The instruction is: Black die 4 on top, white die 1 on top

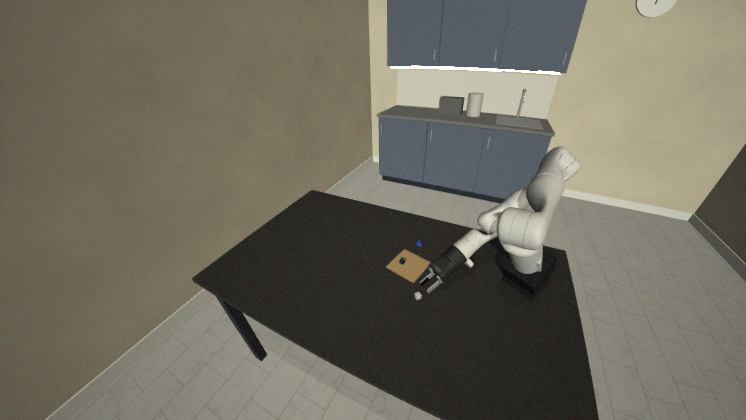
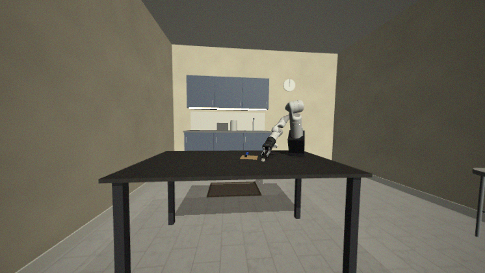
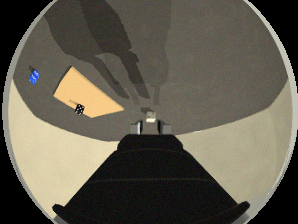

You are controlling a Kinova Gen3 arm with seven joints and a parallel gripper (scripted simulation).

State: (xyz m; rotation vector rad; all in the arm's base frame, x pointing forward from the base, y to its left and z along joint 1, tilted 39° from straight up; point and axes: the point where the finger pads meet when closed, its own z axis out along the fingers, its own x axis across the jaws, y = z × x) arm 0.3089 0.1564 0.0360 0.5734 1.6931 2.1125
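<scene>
The tan mat (image 1: 415, 269) (image 2: 252, 158) (image 3: 87, 88) lies flat on the black table (image 1: 323, 292). The black die (image 1: 402, 260) (image 3: 80, 108) sits on the mat near its far left part. The blue die (image 1: 418, 242) (image 2: 246, 153) (image 3: 33, 76) lies on the table just behind the mat. The white die (image 1: 418, 295) (image 2: 262, 160) (image 3: 150, 115) lies on the table off the mat's near right corner. My gripper (image 1: 429, 288) (image 2: 264, 157) (image 3: 150, 124) is open, low over the table, with its fingertips right at the white die. I cannot read the dice faces.
The arm's base (image 1: 527, 273) stands on the table's right side. The table edge runs well to the front and left of the mat. A kitchen counter (image 1: 464, 151) stands at the far wall.
</scene>
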